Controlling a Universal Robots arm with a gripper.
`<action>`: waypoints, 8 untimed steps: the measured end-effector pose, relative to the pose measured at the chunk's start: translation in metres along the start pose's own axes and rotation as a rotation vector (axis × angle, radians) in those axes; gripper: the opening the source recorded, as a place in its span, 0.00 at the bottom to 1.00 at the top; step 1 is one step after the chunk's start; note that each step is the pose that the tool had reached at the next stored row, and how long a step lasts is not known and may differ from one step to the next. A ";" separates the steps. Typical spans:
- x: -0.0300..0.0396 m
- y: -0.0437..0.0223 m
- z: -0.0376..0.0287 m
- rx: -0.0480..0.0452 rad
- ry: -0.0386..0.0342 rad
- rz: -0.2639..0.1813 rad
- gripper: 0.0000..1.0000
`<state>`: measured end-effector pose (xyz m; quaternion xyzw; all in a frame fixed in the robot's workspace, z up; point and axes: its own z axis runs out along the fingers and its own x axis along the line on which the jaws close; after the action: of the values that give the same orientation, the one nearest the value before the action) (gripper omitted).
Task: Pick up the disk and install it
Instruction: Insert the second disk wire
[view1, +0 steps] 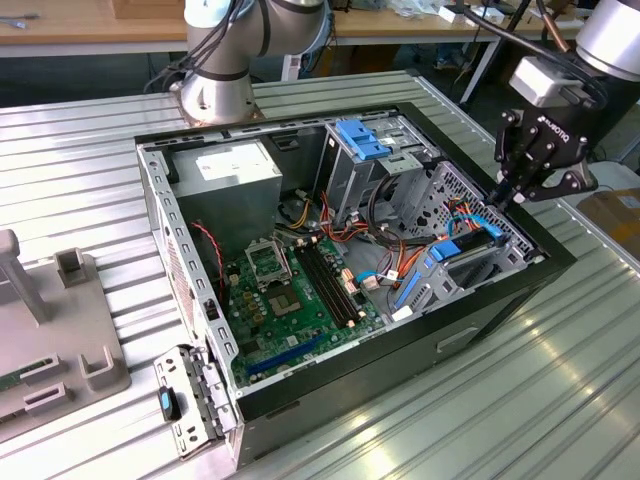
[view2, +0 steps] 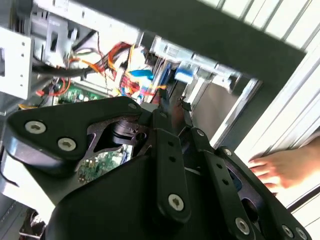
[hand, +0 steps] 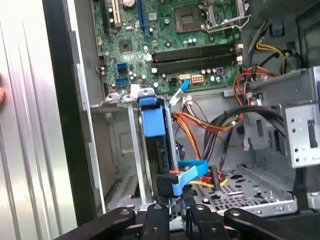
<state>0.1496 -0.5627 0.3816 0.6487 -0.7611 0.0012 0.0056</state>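
The disk (view1: 468, 258) sits on edge in the drive cage at the near right corner of the open computer case (view1: 330, 400); its bright blue bracket (hand: 152, 119) shows at the top of the slot, with the dark drive body (hand: 162, 155) below it. My gripper (view1: 504, 196) hovers just above that cage, over the case's right wall. The black fingers (view2: 161, 107) stand a narrow gap apart with nothing between them. In the first wrist view my gripper (hand: 175, 216) is in line with the slot, near a blue data cable (hand: 187, 172).
Inside the case are the green motherboard (view1: 290, 300), a grey power-supply box (view1: 235, 170), an upper bay with blue latches (view1: 362, 138) and loose wire bundles (hand: 220, 125). A person's hand (view2: 280, 170) rests on the ribbed metal table beside the case. A grey fixture (view1: 60, 330) stands at the exterior view's left.
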 end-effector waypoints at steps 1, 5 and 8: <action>-0.0018 -0.0110 0.0001 -0.0007 -0.0001 0.000 0.24; -0.0048 -0.0135 -0.0001 -0.0007 0.0010 0.001 0.24; -0.0050 -0.0135 -0.0053 -0.0006 0.0013 0.002 0.24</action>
<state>0.1638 -0.5598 0.3868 0.6481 -0.7616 0.0014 0.0063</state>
